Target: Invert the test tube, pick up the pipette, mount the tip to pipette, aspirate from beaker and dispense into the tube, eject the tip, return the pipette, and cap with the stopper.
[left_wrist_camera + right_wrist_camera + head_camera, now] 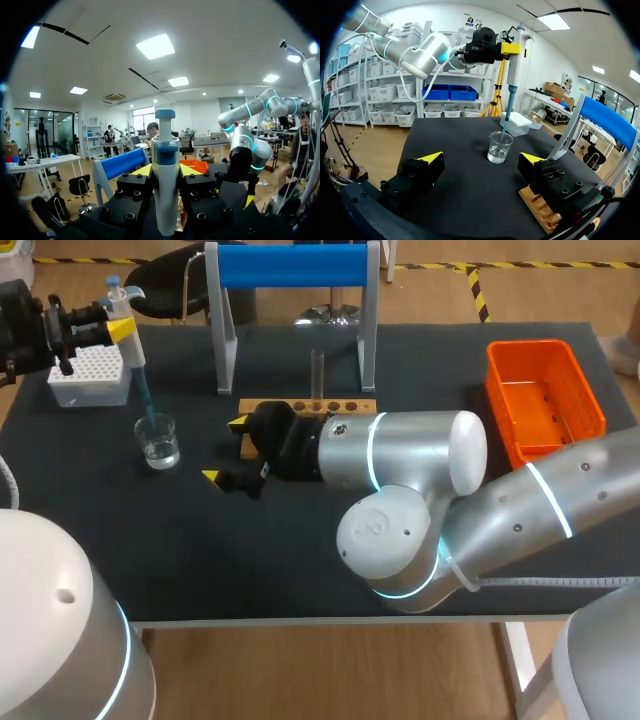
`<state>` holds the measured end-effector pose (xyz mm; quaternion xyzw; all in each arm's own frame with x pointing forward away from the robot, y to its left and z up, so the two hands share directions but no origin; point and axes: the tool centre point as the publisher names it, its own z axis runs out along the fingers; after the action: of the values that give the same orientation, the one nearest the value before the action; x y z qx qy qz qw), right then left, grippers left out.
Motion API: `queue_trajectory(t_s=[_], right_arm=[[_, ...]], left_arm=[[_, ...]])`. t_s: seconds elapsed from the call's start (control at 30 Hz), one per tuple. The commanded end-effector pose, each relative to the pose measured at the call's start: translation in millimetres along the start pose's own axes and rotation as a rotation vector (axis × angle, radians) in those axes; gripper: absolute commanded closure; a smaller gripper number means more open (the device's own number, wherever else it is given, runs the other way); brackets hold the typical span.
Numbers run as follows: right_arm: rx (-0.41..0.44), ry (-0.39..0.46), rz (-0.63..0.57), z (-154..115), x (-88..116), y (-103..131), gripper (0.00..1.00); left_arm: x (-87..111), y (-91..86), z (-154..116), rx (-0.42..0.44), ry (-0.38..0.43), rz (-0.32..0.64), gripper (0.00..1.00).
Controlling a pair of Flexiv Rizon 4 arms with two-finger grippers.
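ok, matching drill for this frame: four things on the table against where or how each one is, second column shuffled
1 pipette
2 beaker
3 test tube
4 orange basket

A upright in the wooden rack
B at the table's right side
C held by the left gripper
D clear liquid inside, pipette tip reaching in

Pairs: 1-C, 2-D, 3-A, 4-B

Black table (300,540): beaker (158,442), tip box (88,377), wooden rack (300,406), orange basket (530,348), blue stand (292,265).

A wide table (250,540) with a black top.
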<state>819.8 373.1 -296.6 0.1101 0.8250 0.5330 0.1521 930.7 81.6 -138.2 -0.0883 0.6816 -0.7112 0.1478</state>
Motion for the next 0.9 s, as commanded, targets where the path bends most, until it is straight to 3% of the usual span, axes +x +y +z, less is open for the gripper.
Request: queue_trajectory(t_s=[0.03, 0.9], right_arm=[[0.002, -0.002, 0.0, 0, 1, 0, 0.0], [0.002, -0.002, 0.0, 0, 1, 0, 0.0]], left_arm=[[-4.1, 9.2, -2, 0.015, 0.011, 0.006, 1.0], [-4.8, 48.6, -4, 0.024, 0.048, -0.011, 1.0]])
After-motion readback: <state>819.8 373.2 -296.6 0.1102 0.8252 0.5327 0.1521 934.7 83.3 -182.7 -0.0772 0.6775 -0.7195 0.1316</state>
